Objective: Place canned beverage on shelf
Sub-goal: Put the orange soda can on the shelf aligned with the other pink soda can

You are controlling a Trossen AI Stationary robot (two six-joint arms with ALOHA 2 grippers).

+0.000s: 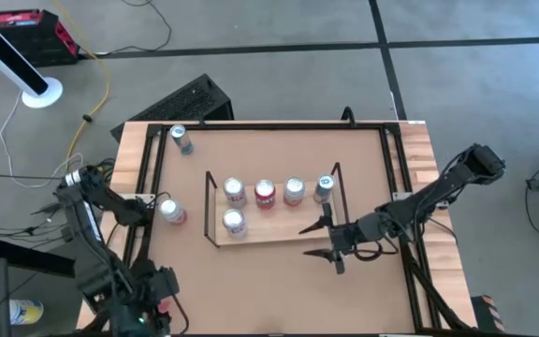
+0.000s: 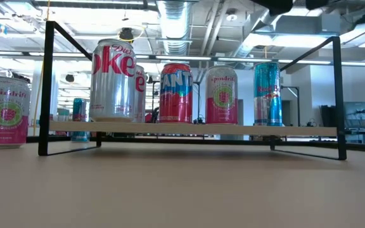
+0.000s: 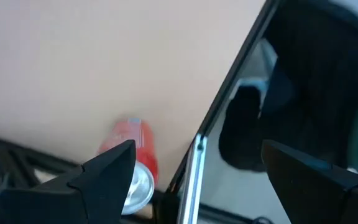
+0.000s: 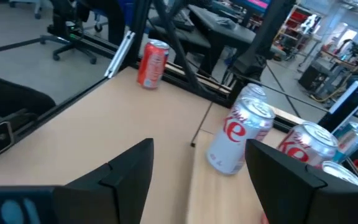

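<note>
I see the shelf (image 1: pixel 268 227) mid-table, long axis running left to right, five cans upright on it. My right gripper (image 1: pixel 326 240) hovers at its right end, fingers spread wide, holding nothing. Left gripper (image 1: pixel 141 316) moves at the near-left edge, open, empty.

A silver can (image 2: pixel 114 79) reads "Diet" and "oke"; a red can (image 2: pixel 175 92) "FANTA"; two pink cans (image 2: pixel 222 95) (image 2: pixel 4 111) "spindrift".
</note>
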